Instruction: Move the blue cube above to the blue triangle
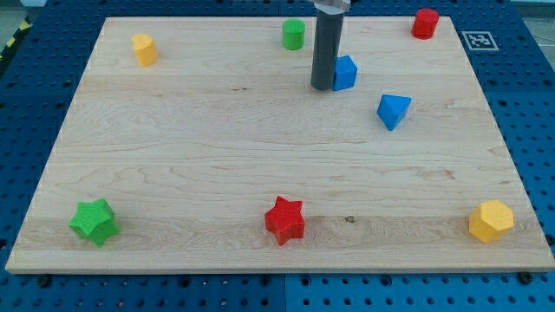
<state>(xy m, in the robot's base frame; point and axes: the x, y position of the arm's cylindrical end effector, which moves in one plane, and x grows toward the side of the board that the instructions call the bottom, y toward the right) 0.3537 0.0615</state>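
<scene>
The blue cube (346,73) sits on the wooden board (217,147) near the view's top, right of centre. The blue triangle (393,110) lies a short way to the cube's lower right, apart from it. My tip (322,87) is the lower end of the dark rod that comes down from the view's top edge. It stands right against the cube's left side, touching it or nearly so.
A green cylinder (293,35) is at the top, left of the rod. A red block (425,22) is at top right, a yellow block (144,49) at top left. A green star (94,221), a red star (284,219) and a yellow block (491,220) lie along the bottom.
</scene>
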